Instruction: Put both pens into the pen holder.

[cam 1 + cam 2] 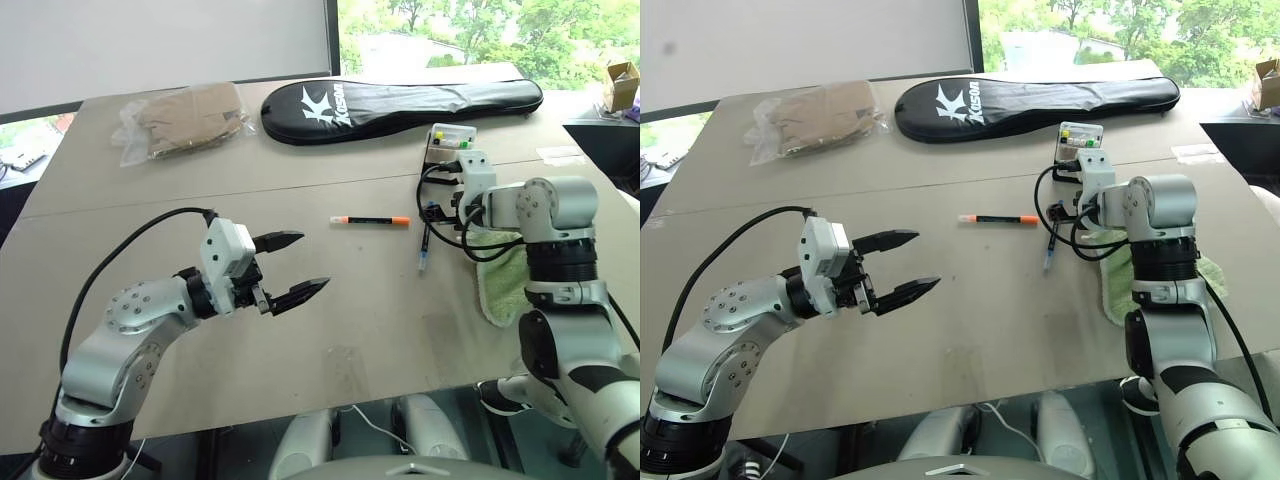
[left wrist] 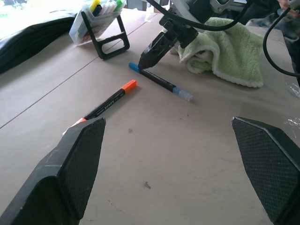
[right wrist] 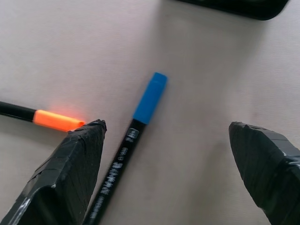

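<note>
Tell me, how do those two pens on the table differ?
The orange-capped pen has an orange cap, while the blue-capped pen has a blue one. The orange-capped pen lies crosswise on open table; the blue-capped pen lies pointing away from the robot, beside the green cloth. The open right gripper hangs over the blue-capped pen; nothing is over the orange-capped pen. Both are slim, dark-barrelled, flat and outside the pen holder.

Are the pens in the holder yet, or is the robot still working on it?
Nothing is done yet: the orange pen and the blue pen both lie on the table, and neither is in the holder. In hand: the right gripper is open over the blue pen, not gripping it. The left gripper is open and holds nothing. Left: grab each pen and drop it in.
</note>
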Controlling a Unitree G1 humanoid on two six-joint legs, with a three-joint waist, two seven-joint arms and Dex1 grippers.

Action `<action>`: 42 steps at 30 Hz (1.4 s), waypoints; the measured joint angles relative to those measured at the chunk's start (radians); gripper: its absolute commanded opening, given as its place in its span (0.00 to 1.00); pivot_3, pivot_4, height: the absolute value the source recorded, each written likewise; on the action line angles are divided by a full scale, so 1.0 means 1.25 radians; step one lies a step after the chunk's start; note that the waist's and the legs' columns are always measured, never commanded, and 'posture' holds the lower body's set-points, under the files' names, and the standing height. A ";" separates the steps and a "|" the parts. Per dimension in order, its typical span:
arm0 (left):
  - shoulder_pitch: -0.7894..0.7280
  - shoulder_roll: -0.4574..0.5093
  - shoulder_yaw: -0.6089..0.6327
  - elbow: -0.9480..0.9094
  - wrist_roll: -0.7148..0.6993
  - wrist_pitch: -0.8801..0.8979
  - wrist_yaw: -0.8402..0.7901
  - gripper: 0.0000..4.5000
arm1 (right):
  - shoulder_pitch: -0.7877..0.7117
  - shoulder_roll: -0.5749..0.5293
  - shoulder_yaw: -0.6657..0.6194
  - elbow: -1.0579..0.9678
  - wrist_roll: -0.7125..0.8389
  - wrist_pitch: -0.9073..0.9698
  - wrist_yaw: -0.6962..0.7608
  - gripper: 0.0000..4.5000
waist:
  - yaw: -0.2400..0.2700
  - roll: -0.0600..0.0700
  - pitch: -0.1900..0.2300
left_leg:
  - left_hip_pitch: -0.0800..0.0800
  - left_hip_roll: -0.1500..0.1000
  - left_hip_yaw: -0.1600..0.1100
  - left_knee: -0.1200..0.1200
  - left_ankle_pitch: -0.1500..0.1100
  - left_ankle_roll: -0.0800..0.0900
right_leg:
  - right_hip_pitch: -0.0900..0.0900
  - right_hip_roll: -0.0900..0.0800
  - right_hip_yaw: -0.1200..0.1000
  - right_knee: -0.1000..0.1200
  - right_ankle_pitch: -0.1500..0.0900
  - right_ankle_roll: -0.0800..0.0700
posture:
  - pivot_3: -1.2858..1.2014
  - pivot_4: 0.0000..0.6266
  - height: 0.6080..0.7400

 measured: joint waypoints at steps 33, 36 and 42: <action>-0.013 -0.014 -0.031 -0.043 -0.019 0.077 0.056 1.00 | -0.440 0.051 0.103 0.760 -0.192 -0.121 0.278 0.07 | -0.036 0.001 0.000 | -0.001 0.000 0.002 0.000 0.000 0.000 | -0.003 0.001 0.001 0.001 0.000 0.000 | 0.52 0.24 1.00; -0.006 -0.014 -0.030 -0.042 -0.019 0.072 0.055 1.00 | -0.436 0.061 0.145 0.760 -0.211 -0.114 0.325 0.00 | -0.037 0.001 0.000 | -0.001 0.000 0.002 0.000 0.000 0.000 | -0.003 0.000 0.002 0.001 0.000 0.000 | 0.52 0.24 1.00; 0.030 -0.019 -0.030 -0.040 -0.012 0.039 0.045 1.00 | -0.402 0.027 0.308 0.696 -0.237 -0.091 0.519 0.00 | -0.037 0.001 0.000 | -0.002 0.000 0.001 0.000 0.000 0.000 | -0.004 0.000 0.002 0.001 0.000 0.000 | 0.52 0.24 1.00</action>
